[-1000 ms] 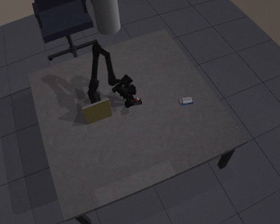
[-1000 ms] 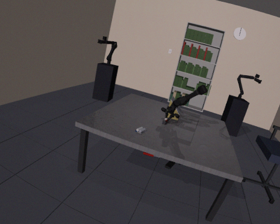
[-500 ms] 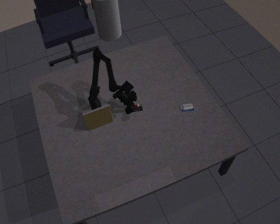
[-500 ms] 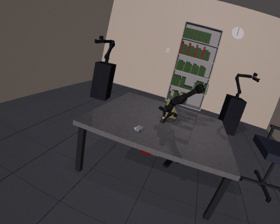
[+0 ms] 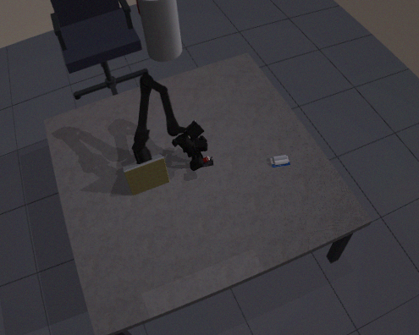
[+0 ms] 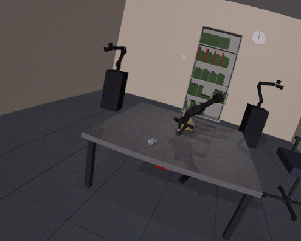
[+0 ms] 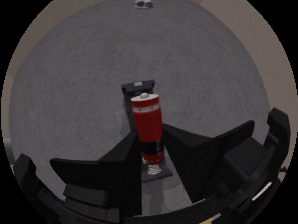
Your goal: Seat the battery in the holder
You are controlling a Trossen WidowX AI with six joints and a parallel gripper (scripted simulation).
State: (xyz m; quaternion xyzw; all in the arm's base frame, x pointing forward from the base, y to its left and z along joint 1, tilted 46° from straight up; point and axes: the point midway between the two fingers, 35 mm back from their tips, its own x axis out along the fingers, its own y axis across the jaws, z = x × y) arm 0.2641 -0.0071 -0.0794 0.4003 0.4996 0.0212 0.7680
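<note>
A red battery (image 5: 206, 160) (image 7: 148, 120) with a black band is between the gripper's fingers. In the wrist view its pale terminal end points toward the lip end of the holder and looks raised, short of the lip. Its flat end is close to the coiled spring, which shows just below it; contact cannot be told. The black holder (image 5: 211, 163) (image 6: 177, 133) (image 7: 138, 87) lies under the battery, its middle hidden by battery and fingers. My gripper (image 7: 149, 130) is shut on the battery, low over the holder. In the top and exterior views the battery's seating is too small to judge.
White cylinders on a blue base (image 5: 281, 160) (image 6: 152, 141) (image 7: 144, 4) lie beyond the holder's lip end. A yellow panel (image 5: 147, 176) stands near the arm's base. The table (image 5: 189, 237) (image 6: 123, 131) carries them all.
</note>
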